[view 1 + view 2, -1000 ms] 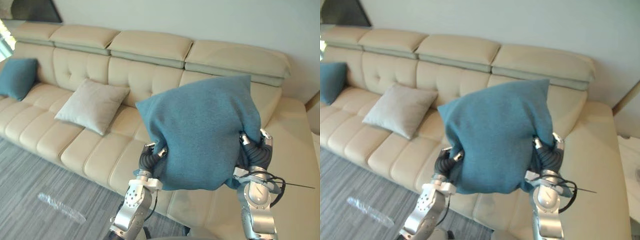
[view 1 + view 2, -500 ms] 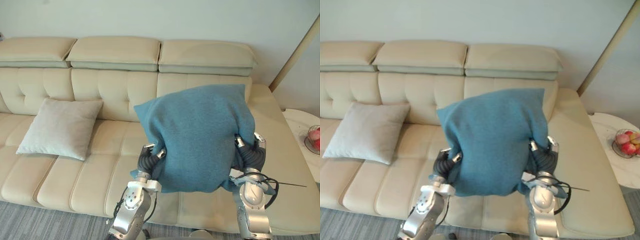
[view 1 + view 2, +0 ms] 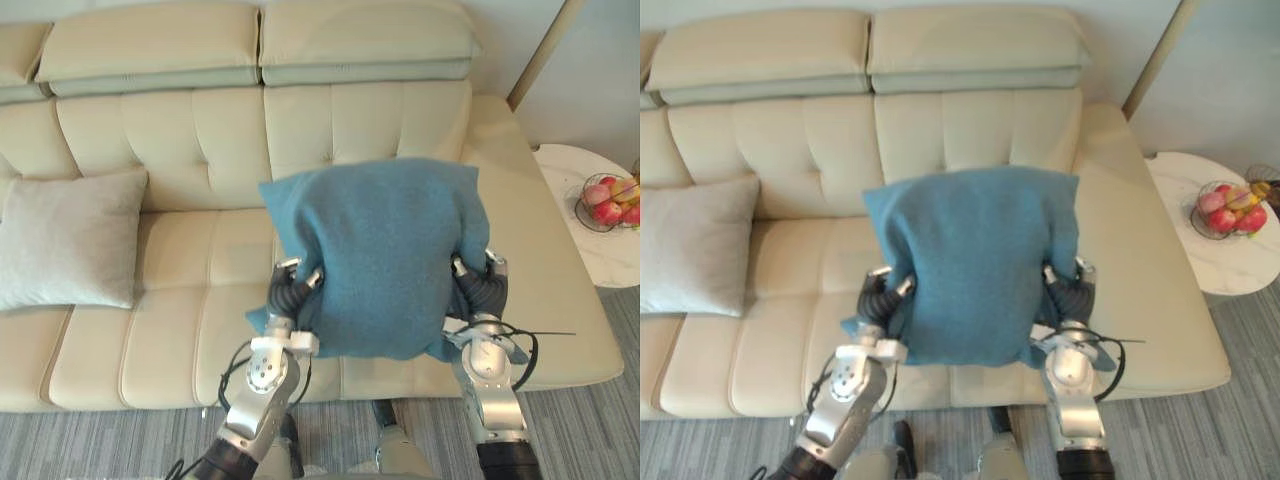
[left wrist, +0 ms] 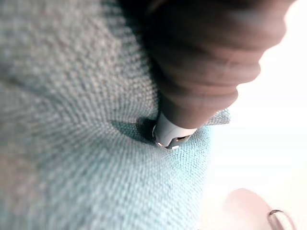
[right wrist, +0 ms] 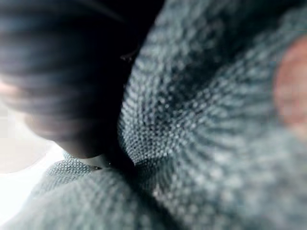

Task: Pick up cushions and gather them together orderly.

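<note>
Leaning on the cream sofa [image 3: 200, 130] at far left is a grey cushion [image 3: 65, 240]. Next, the left robot hand [image 3: 288, 292] grips one side of the teal cushion [image 3: 375, 250], which is held up over the seat. The left wrist view adds a finger [image 4: 170, 132] dug into puckered weave. The right robot hand [image 3: 478, 285] clamps the opposite side, and its wrist view shows fabric bunched against the dark cover. Far right, a fruit bowl [image 3: 1225, 205] sits on a round white side table [image 3: 1205, 260].

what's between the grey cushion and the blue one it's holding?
Nothing but bare sofa, seat and backrest, between the grey cushion and the blue cushion. Both eye views show it.
</note>
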Motion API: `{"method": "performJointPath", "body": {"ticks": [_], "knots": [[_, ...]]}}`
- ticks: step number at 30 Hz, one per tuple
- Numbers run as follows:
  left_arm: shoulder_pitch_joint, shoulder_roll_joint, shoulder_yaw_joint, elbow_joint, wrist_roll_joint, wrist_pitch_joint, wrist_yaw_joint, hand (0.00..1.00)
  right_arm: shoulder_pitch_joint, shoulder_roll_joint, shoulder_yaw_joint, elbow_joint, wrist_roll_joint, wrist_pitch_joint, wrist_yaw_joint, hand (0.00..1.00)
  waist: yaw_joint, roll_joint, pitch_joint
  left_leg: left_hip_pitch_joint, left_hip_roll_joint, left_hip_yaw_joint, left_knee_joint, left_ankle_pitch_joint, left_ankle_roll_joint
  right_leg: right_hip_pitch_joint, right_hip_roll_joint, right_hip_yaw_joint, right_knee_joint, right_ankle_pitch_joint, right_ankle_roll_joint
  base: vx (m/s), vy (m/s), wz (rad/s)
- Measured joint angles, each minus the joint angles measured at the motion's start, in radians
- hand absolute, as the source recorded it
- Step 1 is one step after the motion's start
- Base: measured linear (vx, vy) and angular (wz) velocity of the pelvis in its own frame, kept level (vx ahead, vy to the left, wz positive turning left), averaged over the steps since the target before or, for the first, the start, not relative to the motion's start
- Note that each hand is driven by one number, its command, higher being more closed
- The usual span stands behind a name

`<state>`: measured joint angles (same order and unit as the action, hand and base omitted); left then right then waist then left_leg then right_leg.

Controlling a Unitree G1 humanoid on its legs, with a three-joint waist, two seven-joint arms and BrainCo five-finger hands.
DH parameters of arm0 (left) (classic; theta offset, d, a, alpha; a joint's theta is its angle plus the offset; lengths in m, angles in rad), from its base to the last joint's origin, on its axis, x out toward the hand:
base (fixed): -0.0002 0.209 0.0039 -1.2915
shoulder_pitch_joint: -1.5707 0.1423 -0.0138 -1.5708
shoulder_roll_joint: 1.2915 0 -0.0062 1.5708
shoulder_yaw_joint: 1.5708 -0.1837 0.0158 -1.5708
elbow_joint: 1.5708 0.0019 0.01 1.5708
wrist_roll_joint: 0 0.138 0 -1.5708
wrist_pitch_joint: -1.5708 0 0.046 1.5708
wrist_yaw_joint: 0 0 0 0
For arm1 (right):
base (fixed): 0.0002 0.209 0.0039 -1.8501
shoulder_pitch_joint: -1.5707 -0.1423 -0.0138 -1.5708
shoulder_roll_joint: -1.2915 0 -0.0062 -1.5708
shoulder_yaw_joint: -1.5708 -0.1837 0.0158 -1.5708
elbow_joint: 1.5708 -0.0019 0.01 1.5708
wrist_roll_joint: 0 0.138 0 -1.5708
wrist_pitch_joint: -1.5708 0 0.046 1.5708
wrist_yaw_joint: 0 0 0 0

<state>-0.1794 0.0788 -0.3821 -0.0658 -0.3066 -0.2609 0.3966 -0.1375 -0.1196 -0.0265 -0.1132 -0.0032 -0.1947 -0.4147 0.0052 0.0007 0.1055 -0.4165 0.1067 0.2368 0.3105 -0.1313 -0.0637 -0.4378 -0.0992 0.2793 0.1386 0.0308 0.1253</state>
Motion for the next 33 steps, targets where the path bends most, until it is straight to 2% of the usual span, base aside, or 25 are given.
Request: {"method": "performJointPath", "body": {"ticks": [3, 6, 8, 10, 13, 15, 16, 17, 21, 24, 28, 31, 33], "knots": [[-0.138, -0.005, 0.034, 0.000, 0.014, -0.012, 0.056, 1.00, -0.142, -0.012, -0.001, 0.005, -0.030, 0.002, -0.049, 1.00, 0.001, 0.002, 0.021, -0.061, 0.004, -0.001, 0.012, 0.015, 0.002, -0.059, 0.003, -0.005, 0.013, 0.013, -0.003, -0.11, -0.040, 0.05], [-0.358, 0.022, 0.052, 0.052, 0.035, -0.030, 0.119, 1.00, -0.354, -0.076, -0.010, 0.070, -0.039, 0.003, -0.103, 1.00, 0.002, 0.003, 0.066, -0.111, -0.001, -0.008, -0.029, 0.065, 0.002, -0.108, -0.007, -0.024, -0.019, 0.056, -0.002, -0.10, -0.058, 0.14], [-0.514, 0.057, 0.062, 0.141, 0.038, -0.042, 0.154, 1.00, -0.511, -0.125, -0.015, 0.173, -0.039, 0.006, -0.129, 1.00, 0.001, 0.003, 0.085, -0.137, -0.014, -0.023, -0.075, 0.110, 0.000, -0.134, -0.013, -0.031, -0.053, 0.087, -0.002, -0.09, -0.036, 0.19], [-0.735, 0.090, 0.087, 0.292, 0.038, -0.046, 0.191, 1.00, -0.740, -0.177, -0.025, 0.333, -0.039, 0.009, -0.153, 1.00, -0.003, 0.006, 0.138, -0.156, -0.026, -0.031, -0.140, 0.167, -0.002, -0.159, -0.020, -0.042, -0.095, 0.132, -0.001, -0.08, -0.011, 0.19], [-0.978, 0.111, 0.171, 0.489, 0.038, -0.046, 0.217, 1.00, -1.015, -0.209, -0.034, 0.547, -0.039, 0.017, -0.176, 1.00, -0.013, 0.018, 0.212, -0.192, -0.030, -0.042, -0.202, 0.227, -0.004, -0.196, -0.022, -0.049, -0.135, 0.180, 0.002, -0.09, -0.008, 0.15], [-1.108, 0.128, 0.212, 0.627, 0.038, -0.044, 0.231, 1.00, -1.152, -0.214, -0.035, 0.682, -0.038, 0.024, -0.181, 1.00, -0.019, 0.023, 0.239, -0.224, -0.031, -0.045, -0.222, 0.248, -0.005, -0.227, -0.022, -0.050, -0.157, 0.204, 0.003, -0.11, -0.010, 0.08], [-1.156, 0.137, 0.219, 0.680, 0.038, -0.039, 0.232, 1.00, -1.199, -0.214, -0.035, 0.733, -0.036, 0.029, -0.188, 0.00, -0.020, 0.024, 0.241, -0.242, -0.033, -0.045, -0.235, 0.260, -0.005, -0.246, -0.022, -0.049, -0.168, 0.215, 0.004, -0.10, -0.011, 0.05], [-1.185, 0.140, 0.230, 0.716, 0.038, -0.036, 0.233, 0.00, -1.227, -0.214, -0.038, 0.769, -0.034, 0.032, -0.193, 0.00, -0.020, 0.025, 0.242, -0.256, -0.033, -0.044, -0.242, 0.266, -0.005, -0.261, -0.022, -0.049, -0.173, 0.222, 0.004, -0.07, -0.004, 0.05], [-1.268, 0.130, 0.295, 0.811, 0.038, -0.026, 0.262, 0.00, -1.321, -0.201, -0.059, 0.876, 0.007, 0.053, -0.228, 0.00, -0.017, 0.027, 0.244, -0.337, -0.030, -0.042, -0.244, 0.275, -0.007, -0.337, -0.021, -0.049, -0.185, 0.235, 0.006, -0.05, 0.006, 0.04], [-1.306, 0.110, 0.350, 0.864, 0.024, -0.017, 0.269, 0.00, -1.358, -0.200, -0.061, 0.881, 0.055, 0.059, -0.239, 0.00, -0.012, 0.029, 0.247, -0.395, -0.024, -0.041, -0.243, 0.277, -0.010, -0.396, -0.018, -0.051, -0.186, 0.242, 0.005, -0.04, 0.005, 0.02], [-1.310, 0.089, 0.369, 0.913, -0.010, -0.012, 0.213, 0.00, -1.377, -0.206, -0.067, 0.895, 0.147, 0.058, -0.234, 0.00, -0.011, 0.029, 0.255, -0.484, -0.005, -0.053, -0.241, 0.283, -0.018, -0.473, -0.008, -0.075, -0.187, 0.253, 0.007, -0.01, -0.016, 0.08], [-1.287, 0.050, 0.388, 0.963, -0.021, 0.002, 0.181, 0.00, -1.368, -0.203, -0.067, 0.958, 0.184, 0.064, -0.226, 0.00, -0.009, 0.029, 0.270, -0.500, 0.007, -0.055, -0.241, 0.284, -0.020, -0.487, 0.000, -0.092, -0.187, 0.253, 0.006, 0.00, -0.007, 0.02], [-1.268, 0.039, 0.394, 0.960, -0.021, -0.009, 0.162, 0.00, -1.359, -0.205, -0.068, 0.958, 0.202, 0.063, -0.219, 0.00, -0.010, 0.029, 0.270, -0.513, 0.010, -0.055, -0.241, 0.283, -0.021, -0.499, 0.003, -0.099, -0.187, 0.253, 0.006, 0.00, 0.000, 0.00]]}}
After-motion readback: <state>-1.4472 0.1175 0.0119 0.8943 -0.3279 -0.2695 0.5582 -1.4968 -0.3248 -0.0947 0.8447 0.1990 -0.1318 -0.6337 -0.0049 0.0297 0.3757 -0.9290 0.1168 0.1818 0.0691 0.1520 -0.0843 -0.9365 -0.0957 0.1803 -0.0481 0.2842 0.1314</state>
